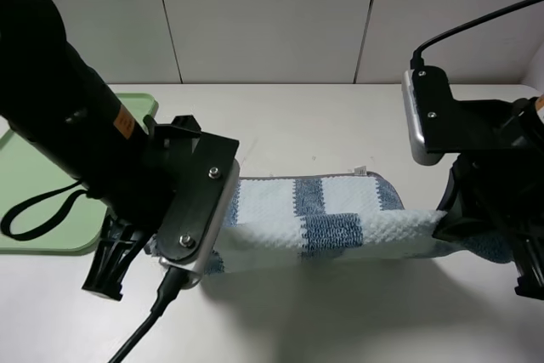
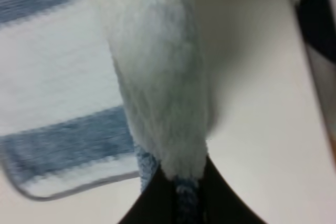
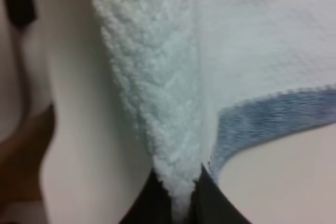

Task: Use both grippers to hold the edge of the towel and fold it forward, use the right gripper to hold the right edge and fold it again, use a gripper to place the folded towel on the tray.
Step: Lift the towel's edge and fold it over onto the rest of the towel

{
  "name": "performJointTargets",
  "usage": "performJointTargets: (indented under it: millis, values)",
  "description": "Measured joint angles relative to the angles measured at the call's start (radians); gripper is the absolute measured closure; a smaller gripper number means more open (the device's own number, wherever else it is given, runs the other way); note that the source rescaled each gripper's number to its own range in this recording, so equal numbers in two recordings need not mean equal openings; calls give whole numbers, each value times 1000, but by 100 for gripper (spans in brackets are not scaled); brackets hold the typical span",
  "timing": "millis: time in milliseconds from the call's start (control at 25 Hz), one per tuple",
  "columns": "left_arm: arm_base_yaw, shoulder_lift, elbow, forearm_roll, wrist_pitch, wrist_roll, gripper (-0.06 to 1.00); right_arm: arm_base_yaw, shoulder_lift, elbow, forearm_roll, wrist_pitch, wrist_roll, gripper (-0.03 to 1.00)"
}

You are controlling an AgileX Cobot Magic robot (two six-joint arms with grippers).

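The white table (image 1: 340, 320) carries everything, with the light-green tray (image 1: 34, 210) at its left side, partly hidden behind my left arm. The striped terry towel (image 1: 323, 210) lies across the middle of the table. Its far part is flat, while its near edge is raised and stretched between my two end effectors. My left end effector (image 2: 187, 195) is clamped tight on a gathered pinch of cloth at the left end, and my right end effector (image 3: 178, 195) is clamped the same way at the right. I judge the towel light, soft and limp: it will sag wherever I do not support it, though the terry pile should resist slipping. The best hold is at the corners along the grey hem (image 2: 68, 190), with both ends kept level. The high view shows the whole span, the tray and a small white tag (image 1: 359, 171) on the far edge, but hides my jaws. Only the wrist views show cloth wedged between them.
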Motion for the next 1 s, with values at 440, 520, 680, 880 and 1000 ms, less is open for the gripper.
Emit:
performJointTargets:
  millis: [440, 520, 680, 880, 1000]
  values:
    - [42, 119, 0, 11, -142, 0, 94, 0, 57, -1, -124, -112, 0, 97]
    - [49, 139, 0, 11, -161, 0, 94, 0, 95, -1, -146, -135, 0, 97]
    - [66, 159, 2, 14, -201, 0, 94, 0, 165, -11, -175, -179, 0, 97]
    - [123, 163, 6, 14, -249, 0, 94, 0, 253, -62, -196, -206, 0, 97]
    - [160, 163, 6, 14, -265, 0, 94, 0, 300, -88, -199, -231, 0, 97]
